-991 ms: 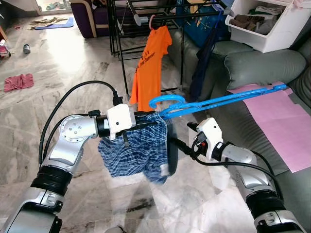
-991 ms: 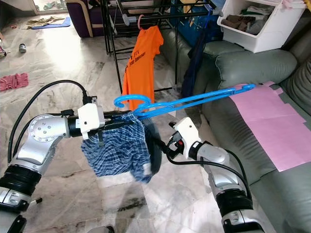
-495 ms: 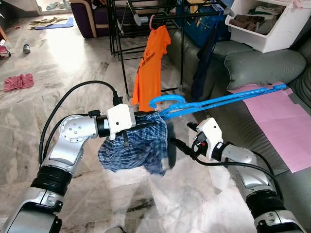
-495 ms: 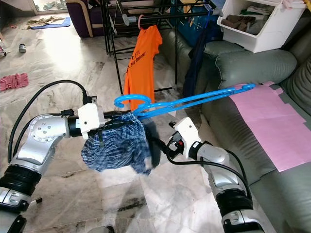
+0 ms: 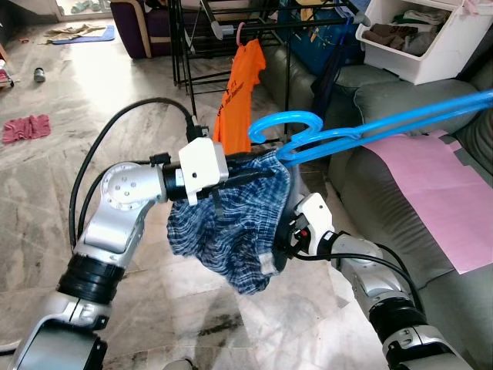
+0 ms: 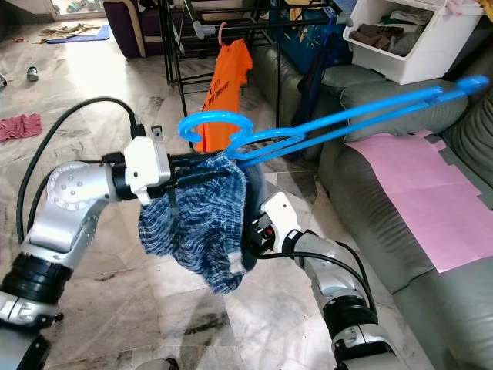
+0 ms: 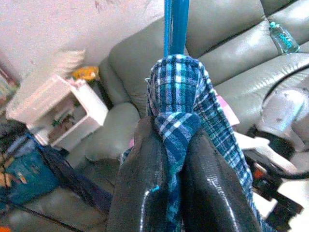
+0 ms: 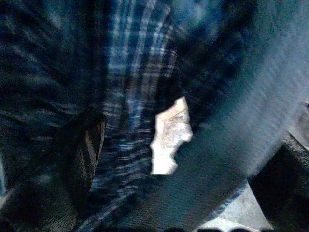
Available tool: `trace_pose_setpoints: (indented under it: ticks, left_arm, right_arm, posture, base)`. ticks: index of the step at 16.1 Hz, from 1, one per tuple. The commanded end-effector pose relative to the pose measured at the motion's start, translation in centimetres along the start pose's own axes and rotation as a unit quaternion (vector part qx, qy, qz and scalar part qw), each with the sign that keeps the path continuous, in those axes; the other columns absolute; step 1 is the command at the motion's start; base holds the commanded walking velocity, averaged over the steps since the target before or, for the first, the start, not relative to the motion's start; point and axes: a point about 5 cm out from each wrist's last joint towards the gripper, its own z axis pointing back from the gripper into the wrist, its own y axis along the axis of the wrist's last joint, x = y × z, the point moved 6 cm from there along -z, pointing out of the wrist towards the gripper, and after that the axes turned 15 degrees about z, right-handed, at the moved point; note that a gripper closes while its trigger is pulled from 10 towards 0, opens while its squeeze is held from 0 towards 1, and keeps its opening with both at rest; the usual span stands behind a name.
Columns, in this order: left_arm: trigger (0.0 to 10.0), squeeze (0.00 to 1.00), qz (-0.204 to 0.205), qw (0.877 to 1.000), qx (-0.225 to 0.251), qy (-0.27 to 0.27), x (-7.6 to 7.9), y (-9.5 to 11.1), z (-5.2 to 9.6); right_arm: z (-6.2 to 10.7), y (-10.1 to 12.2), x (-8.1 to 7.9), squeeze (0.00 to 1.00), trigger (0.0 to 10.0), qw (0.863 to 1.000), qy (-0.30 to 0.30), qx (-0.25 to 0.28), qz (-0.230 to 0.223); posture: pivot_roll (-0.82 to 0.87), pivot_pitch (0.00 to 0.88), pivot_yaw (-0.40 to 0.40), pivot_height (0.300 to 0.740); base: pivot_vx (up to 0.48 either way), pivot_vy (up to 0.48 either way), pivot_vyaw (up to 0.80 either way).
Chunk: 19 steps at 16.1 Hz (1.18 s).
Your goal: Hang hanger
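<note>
marble floor (sofa beside); left gripper pinches plaid cloth.

polished marble floor with grey veining, glare from daylight at the far end. grey-green leather sofa along the right, a pink sheet spread on its seat, a white bin of clothes on top. black drying rack behind with an orange t-shirt hanging. dark purple armchair at back, red cloth on the floor far left.
</note>
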Motion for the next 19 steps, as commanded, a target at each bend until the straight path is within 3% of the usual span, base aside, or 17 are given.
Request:
trace_pose_setpoints:
  ticks: [1,5,10,12,14,18,19]
  left_arm:
    - [0.0,0.00,-0.003,1.000,-0.003,0.000,0.2,-0.2,0.0]
    - [0.0,0.00,0.002,1.000,0.018,-0.002,0.5,1.5,-0.7]
    - [0.0,0.00,-0.018,0.999,0.042,0.011,-0.7,4.3,-0.6]
    - [0.0,0.00,-0.017,0.999,0.041,0.023,-1.1,4.6,-0.1]
    - [0.0,0.00,-0.015,0.999,0.040,0.024,-1.0,4.4,-0.2]
    - [0.0,0.00,-0.011,0.998,0.063,0.022,-1.0,5.8,-0.8]
    - [0.0,0.00,-0.009,0.997,0.079,0.024,-1.2,6.9,-0.9]
  right_arm:
    - [-0.1,0.3,0.2,0.00,10.0,1.000,-0.007,0.005,-0.005]
    - [-0.4,-0.2,1.4,0.00,10.0,0.999,-0.036,-0.015,0.013]
    - [0.1,-0.8,4.8,0.00,10.0,0.988,-0.138,-0.050,0.040]
    - [-0.5,1.0,4.2,0.00,10.0,0.992,-0.119,-0.003,0.038]
    - [-0.6,1.2,4.3,0.00,10.0,0.991,-0.121,-0.004,0.051]
    - [-0.3,-0.9,4.7,0.00,10.0,0.989,-0.142,-0.046,-0.003]
    - [-0.5,-1.5,4.4,0.00,10.0,0.986,-0.151,-0.049,-0.046]
  posture:
    - [0.09,0.105,-0.081,0.740]
    - [0.09,0.107,-0.084,0.740]
    - [0.11,0.105,-0.098,0.740]
    - [0.12,0.105,-0.109,0.740]
    - [0.11,0.104,-0.110,0.740]
    - [0.11,0.102,-0.110,0.740]
    - [0.11,0.102,-0.110,0.740]
  base:
    - [0.000,0.000,0.00]
    - [0.000,0.000,0.00]
    - [0.000,0.000,0.00]
    - [0.000,0.000,0.00]
    - [0.000,0.000,0.00]
    - [0.000,0.000,0.00]
    - [0.000,0.000,0.00]
